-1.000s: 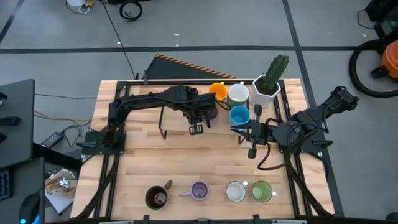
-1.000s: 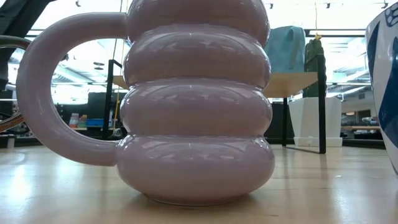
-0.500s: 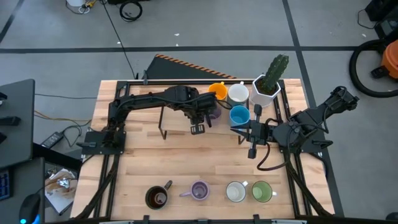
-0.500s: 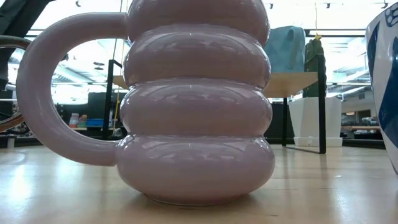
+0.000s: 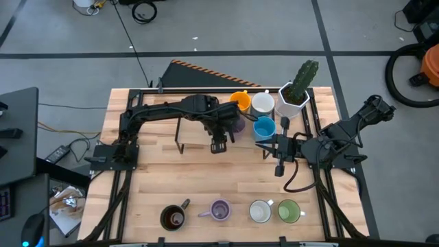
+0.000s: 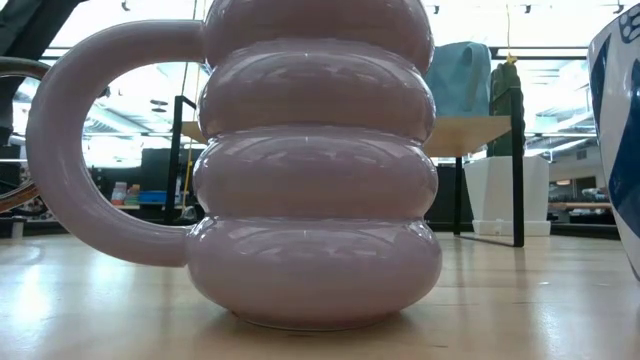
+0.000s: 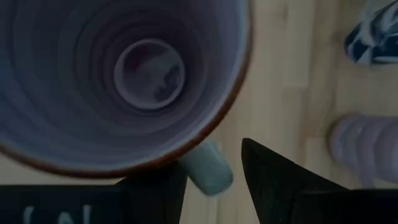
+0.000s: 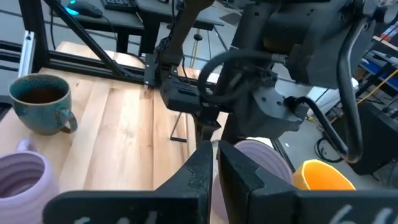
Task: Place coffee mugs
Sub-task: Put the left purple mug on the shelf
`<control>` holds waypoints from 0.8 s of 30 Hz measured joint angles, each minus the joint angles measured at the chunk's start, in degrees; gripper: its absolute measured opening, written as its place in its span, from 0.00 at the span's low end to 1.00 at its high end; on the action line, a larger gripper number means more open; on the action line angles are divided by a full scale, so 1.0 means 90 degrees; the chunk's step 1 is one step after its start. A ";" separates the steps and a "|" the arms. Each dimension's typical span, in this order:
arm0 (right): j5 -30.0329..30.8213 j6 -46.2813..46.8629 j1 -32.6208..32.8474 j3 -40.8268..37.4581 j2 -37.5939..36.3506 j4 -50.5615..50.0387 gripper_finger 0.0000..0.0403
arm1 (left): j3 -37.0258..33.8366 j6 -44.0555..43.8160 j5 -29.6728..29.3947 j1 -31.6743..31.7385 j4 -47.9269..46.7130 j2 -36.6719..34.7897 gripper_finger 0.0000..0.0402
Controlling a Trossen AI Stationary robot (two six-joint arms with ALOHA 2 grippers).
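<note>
**Left claw lets go of lavender mug in the back row**

Opening wider than a second ago, my left claw now stands parted and holds nothing. I judge the lavender mug delivered: it stands on the raised shelf beside the orange mug and blue mug, directly under the claw's wrist. My right claw waits nearby, closed and empty.

Left claw parted, arm reaching rightward; right claw closed, pointing left
</note>
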 joint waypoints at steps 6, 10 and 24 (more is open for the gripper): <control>0.0242 0.0067 0.0182 -0.0002 -0.0028 -0.0226 0.08 | -0.0002 0.0204 0.0038 -0.0190 0.0272 -0.0003 0.39; 0.0273 0.0067 0.0287 -0.0002 -0.0123 -0.0222 0.08 | -0.0002 0.0409 0.0043 -0.0294 0.0402 -0.0005 0.39; 0.0289 0.0359 0.0330 -0.0002 -0.0151 -0.0426 0.08 | -0.0010 0.0840 -0.0080 -0.0400 0.0150 -0.0132 0.39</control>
